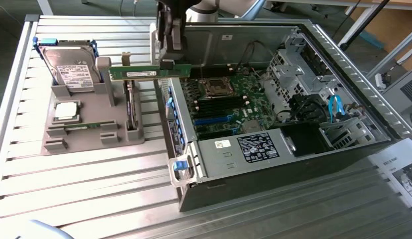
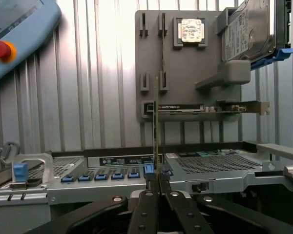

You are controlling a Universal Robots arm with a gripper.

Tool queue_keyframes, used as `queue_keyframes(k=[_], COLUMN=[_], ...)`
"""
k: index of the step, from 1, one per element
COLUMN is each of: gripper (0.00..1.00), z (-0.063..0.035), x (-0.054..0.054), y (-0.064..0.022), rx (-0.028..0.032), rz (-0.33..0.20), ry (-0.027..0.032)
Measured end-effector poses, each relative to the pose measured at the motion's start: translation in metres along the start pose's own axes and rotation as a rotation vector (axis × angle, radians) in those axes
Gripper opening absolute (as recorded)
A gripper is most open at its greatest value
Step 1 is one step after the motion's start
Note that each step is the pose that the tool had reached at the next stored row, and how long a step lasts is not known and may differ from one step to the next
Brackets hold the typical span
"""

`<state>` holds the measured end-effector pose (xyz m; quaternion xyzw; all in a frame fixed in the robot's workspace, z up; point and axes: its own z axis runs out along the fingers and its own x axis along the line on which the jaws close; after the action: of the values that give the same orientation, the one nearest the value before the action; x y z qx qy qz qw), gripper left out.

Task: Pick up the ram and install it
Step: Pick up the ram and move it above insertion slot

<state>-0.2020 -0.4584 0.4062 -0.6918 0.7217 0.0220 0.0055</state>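
Gripper (image 1: pixel 168 63) clamped on the ram (image 1: pixel 148 73) near one end, the stick jutting beyond the fingers (image 2: pixel 146 204), above the case (image 1: pixel 223 159) rim.

Jaws grip the ram (image 1: pixel 143 73) (level) beside the case (image 1: pixel 292 184).

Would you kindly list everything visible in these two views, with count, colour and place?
ram: two, green, one held in the air between the holder and the case, one in the holder.
hard drive: one, silver with blue rails, upright in the holder.
processor chip: one, silver, flat in the holder.
bracketed card: one, dark, on edge in the holder.
holder: one, grey, on the table, exterior view's left.
computer case: one, dark grey, open, exterior view's right.
motherboard: one, green, inside the case.
table: one, silver, slatted, under everything.
hand: one, black, shut on the ram.
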Motion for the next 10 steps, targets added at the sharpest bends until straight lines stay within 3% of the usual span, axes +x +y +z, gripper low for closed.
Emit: queue_keyframes(k=[10], gripper=[0.12], z=[-0.0004], x=[-0.001], y=[-0.018], rx=[0.0], rz=[0.0], ry=[-0.0001])
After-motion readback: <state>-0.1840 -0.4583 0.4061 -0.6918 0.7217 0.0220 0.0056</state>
